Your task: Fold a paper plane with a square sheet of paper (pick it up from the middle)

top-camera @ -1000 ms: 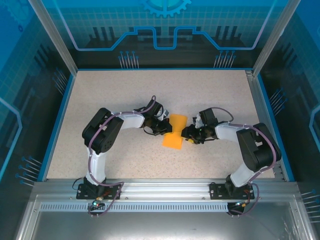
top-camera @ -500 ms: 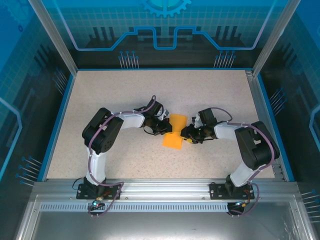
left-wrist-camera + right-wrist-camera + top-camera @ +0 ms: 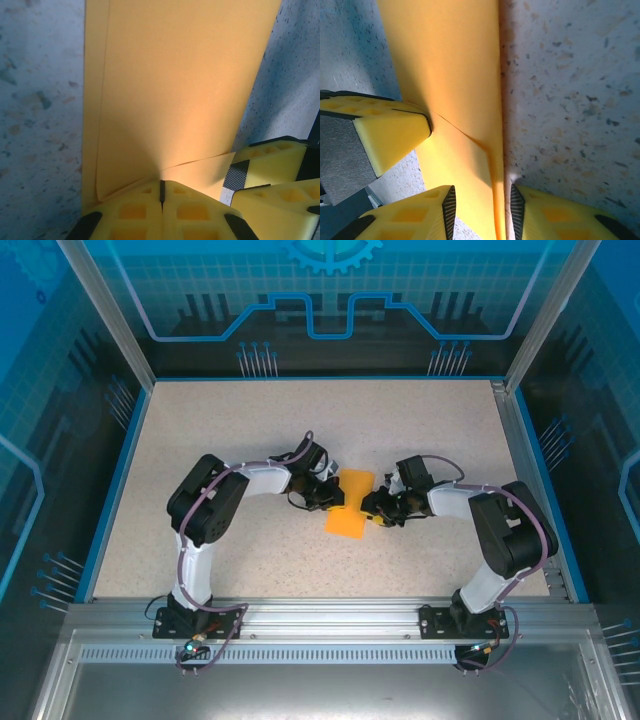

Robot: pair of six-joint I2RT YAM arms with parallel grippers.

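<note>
The square sheet of paper (image 3: 350, 504) lies on the table as a creased orange-yellow strip between the two arms. My left gripper (image 3: 333, 498) is shut, and its yellow fingertips (image 3: 145, 200) rest on the paper's (image 3: 180, 75) left edge where two crease lines meet. My right gripper (image 3: 371, 508) is open at the paper's right side. In the right wrist view, the paper's (image 3: 455, 60) raised right edge runs between the right gripper's (image 3: 482, 200) ribbed pads (image 3: 449, 202) without being pinched. The left gripper's tip (image 3: 422, 125) touches the sheet just ahead.
The speckled table (image 3: 250, 430) is bordered by a blue rim (image 3: 115, 480) and by glass walls with metal posts. Both arm bases stand on the rail at the near edge (image 3: 330, 615). In the left wrist view a right finger (image 3: 270, 160) sits close beside the left fingertips.
The right gripper's jaws have narrowed a little around the paper's edge and the right arm has crept slightly left. The left gripper and the paper have stayed put.
</note>
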